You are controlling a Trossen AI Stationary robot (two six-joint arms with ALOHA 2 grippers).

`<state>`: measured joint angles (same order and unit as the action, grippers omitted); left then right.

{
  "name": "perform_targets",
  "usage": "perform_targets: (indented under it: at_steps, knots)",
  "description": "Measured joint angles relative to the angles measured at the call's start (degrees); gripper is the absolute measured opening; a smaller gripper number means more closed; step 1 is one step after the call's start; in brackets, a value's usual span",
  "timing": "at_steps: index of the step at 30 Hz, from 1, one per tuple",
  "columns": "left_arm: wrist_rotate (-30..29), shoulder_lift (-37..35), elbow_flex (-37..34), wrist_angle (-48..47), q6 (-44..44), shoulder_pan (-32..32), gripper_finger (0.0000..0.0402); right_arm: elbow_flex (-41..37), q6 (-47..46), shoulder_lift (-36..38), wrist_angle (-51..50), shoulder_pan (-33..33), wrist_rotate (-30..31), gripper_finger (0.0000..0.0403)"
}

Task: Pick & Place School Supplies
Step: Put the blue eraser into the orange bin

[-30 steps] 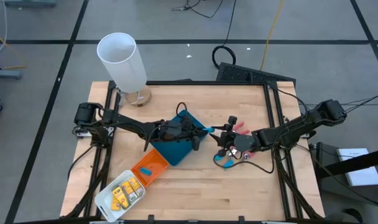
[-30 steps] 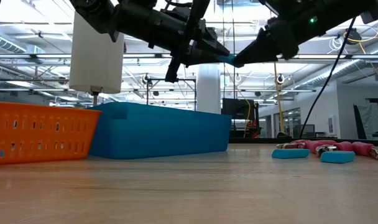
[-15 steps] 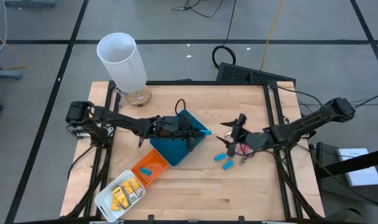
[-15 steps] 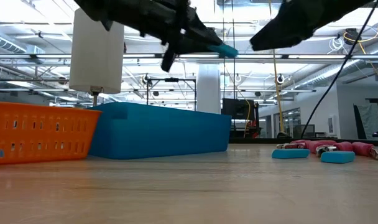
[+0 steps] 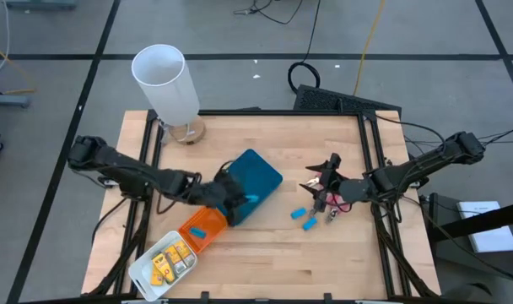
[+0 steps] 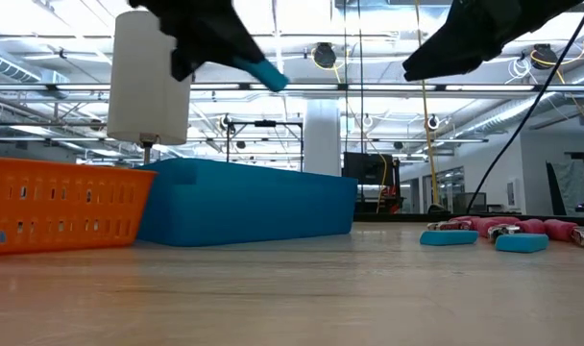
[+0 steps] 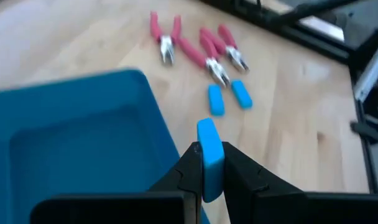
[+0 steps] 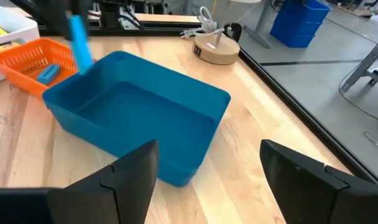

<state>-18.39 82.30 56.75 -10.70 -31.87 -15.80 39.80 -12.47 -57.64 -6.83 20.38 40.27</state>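
My left gripper hovers over the near-left side of the teal tray and is shut on a light-blue oblong piece, which also shows in the low view. Two more light-blue pieces lie flat on the wood, beside the pink-handled tools. My right gripper is open in the air above those tools and touches nothing. Yellow blocky pieces sit in the white tray. Another blue piece lies in the orange tray. My left gripper pinches the light-blue piece between its two fingers at one end. The rest of the piece sticks out past the fingertips. It is lifted clear, high above the teal tray, and slants downward in the low view.
The orange tray and the white tray stand at the near-left, touching the teal tray's corner. A tall white cylinder on a round base stands at the far left. Bare wood lies along the near edge.
The two grippers met over the teal tray's far-right corner with the blue piece between them. My right gripper drew back toward the right edge. My left gripper kept the piece and carried it toward the near-left, across the teal tray toward the orange tray.
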Motion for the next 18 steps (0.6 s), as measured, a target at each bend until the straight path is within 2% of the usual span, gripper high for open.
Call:
perform_targets:
  at_steps: [10,14,18]
  knots:
    - [-4.1,-0.8,-0.1,-13.6,-12.1,-10.4,0.0036,-3.6,-0.3,1.4,2.7,-1.7,0.0,0.0270]
    - [-6.5,-1.1,0.0,-19.1,-18.4,-13.9,0.0036,-5.1,-0.3,3.5,3.1,-1.6,-3.2,0.0270]
    - [-7.3,-1.0,0.0,-22.4,-23.6,-16.8,0.0036,-8.7,0.7,6.8,8.6,-1.6,-4.5,0.0270]
